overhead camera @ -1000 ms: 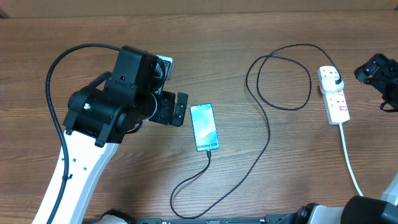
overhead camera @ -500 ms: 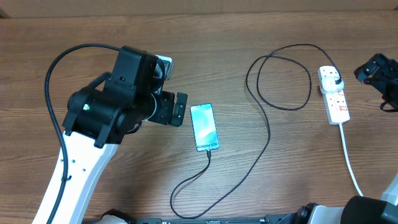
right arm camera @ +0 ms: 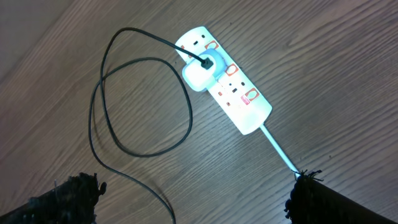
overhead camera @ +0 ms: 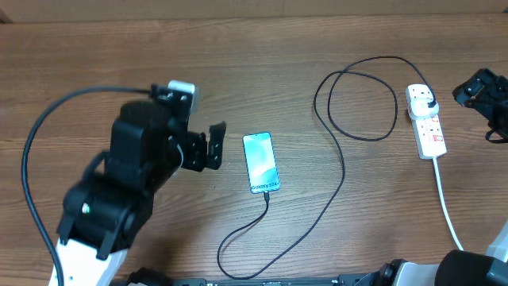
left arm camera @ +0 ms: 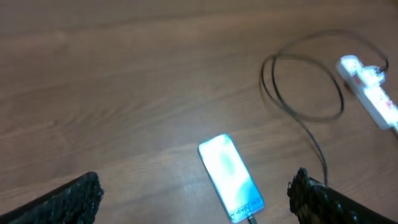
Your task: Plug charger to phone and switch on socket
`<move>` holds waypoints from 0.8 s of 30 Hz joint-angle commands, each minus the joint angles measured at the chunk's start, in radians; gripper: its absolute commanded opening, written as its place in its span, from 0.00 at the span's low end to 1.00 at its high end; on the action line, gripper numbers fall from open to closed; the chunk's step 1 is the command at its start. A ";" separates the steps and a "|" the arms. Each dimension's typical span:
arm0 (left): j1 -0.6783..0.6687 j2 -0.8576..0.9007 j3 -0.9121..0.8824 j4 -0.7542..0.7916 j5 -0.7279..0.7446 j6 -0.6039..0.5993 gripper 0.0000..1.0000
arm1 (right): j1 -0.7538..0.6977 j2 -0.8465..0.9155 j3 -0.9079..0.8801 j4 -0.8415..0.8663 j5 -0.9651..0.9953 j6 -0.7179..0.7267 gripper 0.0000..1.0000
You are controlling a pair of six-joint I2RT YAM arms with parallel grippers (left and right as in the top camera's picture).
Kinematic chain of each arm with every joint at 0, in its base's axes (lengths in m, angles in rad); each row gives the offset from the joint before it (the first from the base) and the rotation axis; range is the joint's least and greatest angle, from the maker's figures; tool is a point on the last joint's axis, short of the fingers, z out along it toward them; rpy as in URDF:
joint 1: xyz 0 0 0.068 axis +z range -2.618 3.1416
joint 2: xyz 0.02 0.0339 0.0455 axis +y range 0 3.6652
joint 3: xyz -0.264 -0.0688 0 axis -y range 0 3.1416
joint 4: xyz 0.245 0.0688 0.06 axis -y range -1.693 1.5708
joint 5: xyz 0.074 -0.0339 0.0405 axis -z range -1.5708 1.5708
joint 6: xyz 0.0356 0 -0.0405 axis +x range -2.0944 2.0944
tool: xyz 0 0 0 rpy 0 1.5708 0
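lit phone (left arm camera: 230,177), charger (left arm camera: 305,106) looped, socket (left arm camera: 372,93)

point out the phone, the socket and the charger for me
phone (overhead camera: 261,162): overhead view, middle of its lit screen
socket (right arm camera: 235,89): right wrist view, middle of its white body
charger (overhead camera: 344,171): overhead view, black cable's straight run right of phone

On-off state of the socket (right arm camera: 231,92) switches (right arm camera: 250,95): too small.

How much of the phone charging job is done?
Looks done: the thin black cable joins the slim glowing-blue phone, and its plug sits in the white power strip. In hand: nothing, both arms' jaws stand open and empty. Left: maybe the strip's red switch; on or off is unclear.
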 commanded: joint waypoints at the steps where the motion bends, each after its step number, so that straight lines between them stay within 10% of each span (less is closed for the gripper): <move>1: 0.034 -0.108 -0.143 0.081 -0.018 0.019 0.99 | 0.000 -0.009 0.019 0.005 0.006 0.001 1.00; 24: 0.272 -0.774 -1.000 0.912 0.055 0.020 0.99 | 0.000 -0.009 0.019 0.005 0.006 0.001 1.00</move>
